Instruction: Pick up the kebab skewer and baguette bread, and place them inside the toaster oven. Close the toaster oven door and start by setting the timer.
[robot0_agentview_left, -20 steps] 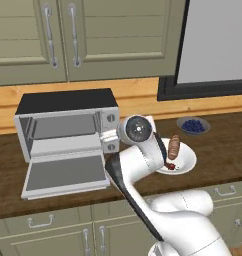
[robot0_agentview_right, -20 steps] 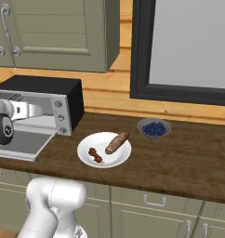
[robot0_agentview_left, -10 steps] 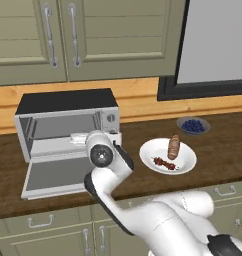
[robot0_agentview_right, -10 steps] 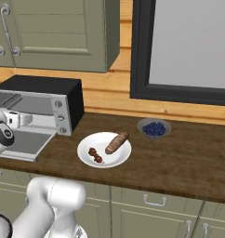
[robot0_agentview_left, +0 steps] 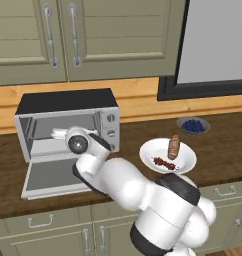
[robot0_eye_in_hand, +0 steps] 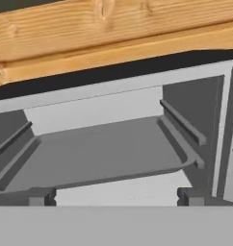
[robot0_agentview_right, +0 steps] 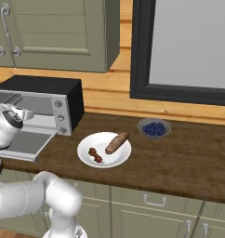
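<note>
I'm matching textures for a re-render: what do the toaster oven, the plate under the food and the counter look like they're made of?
The toaster oven looks like brushed silver-grey metal with a matt black top, going by its even grey sheen. The plate seems glazed white ceramic, smooth and uniformly bright, though plastic can't be ruled out. The counter appears to be dark stained wood, with faint grain streaks.

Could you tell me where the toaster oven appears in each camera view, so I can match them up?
Left base view: toaster oven at left centre, door dropped open.
Right base view: toaster oven at the left edge.
Hand view: its open cavity spans the middle.
Shared landmark: wooden backsplash behind it.
</note>
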Motion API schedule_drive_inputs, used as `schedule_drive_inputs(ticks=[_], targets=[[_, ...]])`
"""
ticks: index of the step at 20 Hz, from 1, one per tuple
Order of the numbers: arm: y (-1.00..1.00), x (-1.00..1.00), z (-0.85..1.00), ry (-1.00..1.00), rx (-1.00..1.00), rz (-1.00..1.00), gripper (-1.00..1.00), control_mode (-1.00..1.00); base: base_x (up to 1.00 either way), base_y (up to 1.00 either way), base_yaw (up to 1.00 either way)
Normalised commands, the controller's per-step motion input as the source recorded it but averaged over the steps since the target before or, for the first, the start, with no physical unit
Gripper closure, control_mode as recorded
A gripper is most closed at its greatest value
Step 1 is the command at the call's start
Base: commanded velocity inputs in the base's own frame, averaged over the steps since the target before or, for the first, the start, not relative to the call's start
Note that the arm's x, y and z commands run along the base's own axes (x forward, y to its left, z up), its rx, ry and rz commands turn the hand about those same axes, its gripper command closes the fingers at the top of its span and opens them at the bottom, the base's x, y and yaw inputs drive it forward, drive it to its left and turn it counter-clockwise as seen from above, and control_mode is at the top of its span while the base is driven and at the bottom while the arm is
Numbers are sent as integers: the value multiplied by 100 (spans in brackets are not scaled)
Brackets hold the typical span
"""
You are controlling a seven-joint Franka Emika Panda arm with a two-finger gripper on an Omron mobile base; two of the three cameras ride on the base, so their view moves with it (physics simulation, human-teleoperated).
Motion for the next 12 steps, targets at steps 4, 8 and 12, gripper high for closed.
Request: schedule_drive_inputs(ticks=[4,8,12], targets=[[36,80,-43,8,-1,0,-100,-100,0,0,0],[38,71,-40,6,-3,0,-100,-100,0,0,0],[36,60,-42,3,-4,0,-100,-100,0,0,0]])
